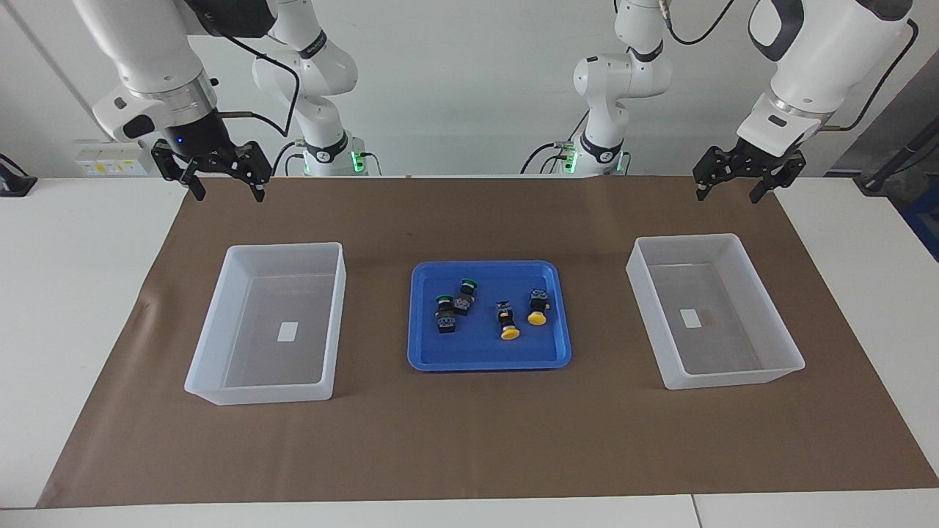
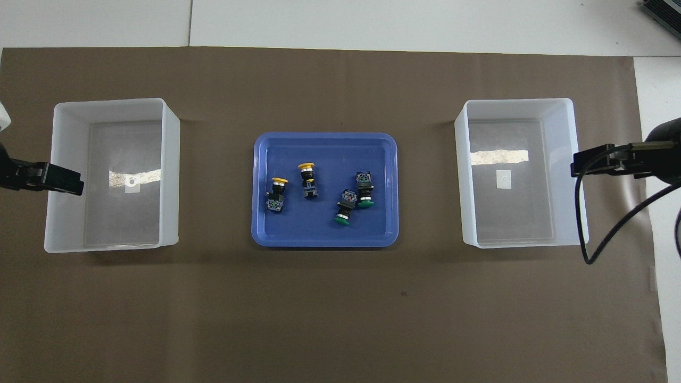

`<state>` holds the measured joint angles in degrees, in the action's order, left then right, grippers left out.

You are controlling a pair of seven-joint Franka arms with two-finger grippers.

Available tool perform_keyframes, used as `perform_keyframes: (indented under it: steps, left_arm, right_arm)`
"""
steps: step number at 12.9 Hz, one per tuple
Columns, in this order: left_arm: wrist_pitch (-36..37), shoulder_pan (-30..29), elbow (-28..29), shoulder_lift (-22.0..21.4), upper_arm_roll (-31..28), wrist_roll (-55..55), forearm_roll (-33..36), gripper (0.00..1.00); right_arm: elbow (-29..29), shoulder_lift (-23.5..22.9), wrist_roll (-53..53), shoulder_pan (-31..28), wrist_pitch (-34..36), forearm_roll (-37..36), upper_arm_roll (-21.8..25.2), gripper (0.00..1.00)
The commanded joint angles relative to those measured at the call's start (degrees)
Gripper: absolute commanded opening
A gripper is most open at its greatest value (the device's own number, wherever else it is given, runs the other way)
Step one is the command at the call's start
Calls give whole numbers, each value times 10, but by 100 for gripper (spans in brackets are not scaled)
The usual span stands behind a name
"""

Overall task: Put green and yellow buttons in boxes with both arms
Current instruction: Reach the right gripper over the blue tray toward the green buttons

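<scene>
Four buttons lie on their sides in a blue tray [image 1: 484, 353] [image 2: 324, 229] at the table's middle. Two green buttons [image 1: 444, 314] [image 1: 465, 295] lie toward the right arm's end; they also show in the overhead view [image 2: 346, 207] [image 2: 364, 189]. Two yellow buttons [image 1: 506, 321] [image 1: 539, 306] [image 2: 276, 194] [image 2: 307, 180] lie toward the left arm's end. One box [image 1: 285, 246] [image 2: 518, 101] stands at the right arm's end, the other box [image 1: 686, 238] [image 2: 109, 101] at the left arm's end; each holds only its sticker. My right gripper [image 1: 229, 192] [image 2: 590, 162] and left gripper [image 1: 728, 196] [image 2: 58, 180] hang open and empty, raised near the outer sides of the two boxes.
A brown mat [image 1: 469, 440] covers the table under the tray and both boxes. Bare mat lies between the tray and each box. A black cable [image 2: 585, 223] hangs from the right arm beside its box.
</scene>
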<state>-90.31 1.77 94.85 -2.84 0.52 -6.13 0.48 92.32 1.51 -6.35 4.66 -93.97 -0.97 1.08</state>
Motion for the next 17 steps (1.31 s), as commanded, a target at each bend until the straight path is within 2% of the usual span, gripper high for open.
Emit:
perform_keyframes:
  steps: [1, 3, 6, 11, 17]
  left_arm:
    - [-13, -7, 15, -14, 3, 2, -14, 100]
    - [-18, -7, 16, -14, 3, 2, -17, 100]
    - [-24, -7, 17, -14, 2, 4, -26, 100]
    - [-17, 1, 16, -14, 3, 4, -24, 100]
    - [-17, 4, 18, -15, 7, 9, -24, 100]
  right_arm:
    - [29, -20, -86, 58, -63, 10, -5, 100]
    - [24, -53, -148, 104, -104, 11, -6, 100]
    - [23, -126, -228, 163, -196, 10, -6, 100]
    - [27, -218, -282, 213, -326, 8, -6, 100]
    - [32, -292, -315, 250, -372, -25, -4, 100]
